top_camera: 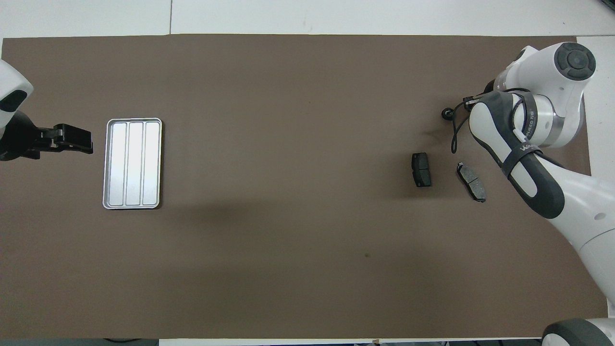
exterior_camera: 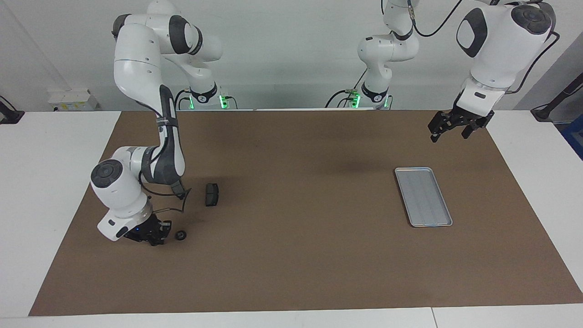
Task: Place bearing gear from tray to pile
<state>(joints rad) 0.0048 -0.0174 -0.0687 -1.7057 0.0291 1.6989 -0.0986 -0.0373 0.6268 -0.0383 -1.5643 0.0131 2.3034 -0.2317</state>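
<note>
The silver tray (exterior_camera: 422,197) (top_camera: 133,163) lies toward the left arm's end of the table with nothing in it. The bearing gear (exterior_camera: 181,235) (top_camera: 447,114), a small dark ring, rests on the mat by the pile, farther from the robots than two dark brake pads (top_camera: 421,169) (top_camera: 471,181); only one pad (exterior_camera: 212,194) shows in full in the facing view. My right gripper (exterior_camera: 161,234) is down low at the mat right beside the gear, shut, with a small gap to it. In the overhead view its own arm hides it. My left gripper (exterior_camera: 450,133) (top_camera: 77,139) waits open, raised beside the tray.
A brown mat (exterior_camera: 296,255) covers most of the white table. The right arm's elbow and forearm (top_camera: 523,163) reach low over the mat next to the brake pads, with a loose black cable (top_camera: 456,129) hanging off the wrist.
</note>
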